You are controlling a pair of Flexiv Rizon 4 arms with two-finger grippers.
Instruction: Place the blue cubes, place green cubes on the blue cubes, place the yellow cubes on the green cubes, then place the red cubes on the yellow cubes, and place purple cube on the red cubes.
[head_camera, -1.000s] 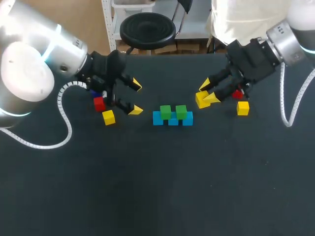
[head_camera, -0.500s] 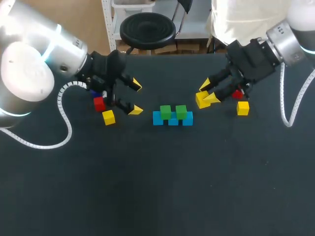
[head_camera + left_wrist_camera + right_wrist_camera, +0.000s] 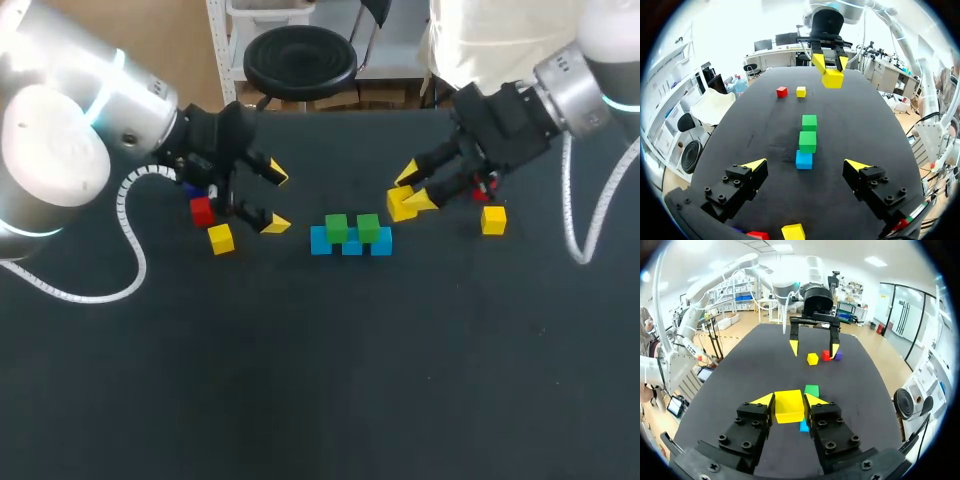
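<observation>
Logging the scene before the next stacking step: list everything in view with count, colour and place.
table: one, black.
blue cubes: three, blue, row at mid-table.
green cubes: two, green, on the blue row.
yellow cubes: three, yellow; one gripped, one at each side.
red cubes: two, red, one at each side.
purple cube: one, purple, beside the left-side red cube.
left hand: one, yellow-tipped, open, empty.
right hand: one, yellow-tipped, shut on a yellow cube.
</observation>
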